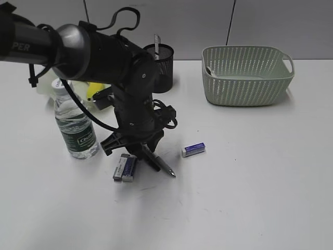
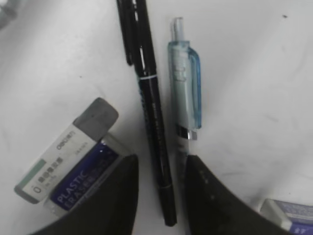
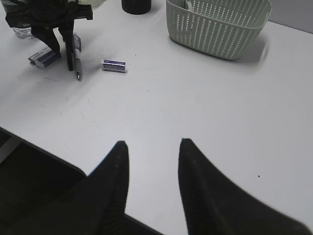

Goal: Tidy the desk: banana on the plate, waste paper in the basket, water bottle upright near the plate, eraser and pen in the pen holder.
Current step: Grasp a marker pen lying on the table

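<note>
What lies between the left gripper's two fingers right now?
In the left wrist view, a black pen runs through the gap of the left gripper, with a blue clear pen beside it, by the right finger.

**Little besides a grey wall and a dark corner**

Behind the table stands a pale grey wall (image 1: 182,21) made of flat panels. A thin dark seam (image 1: 230,21) runs down it, slightly tilted. In the right wrist view, a dark area (image 3: 29,166) lies past the near table edge; I cannot tell what it is.
</note>
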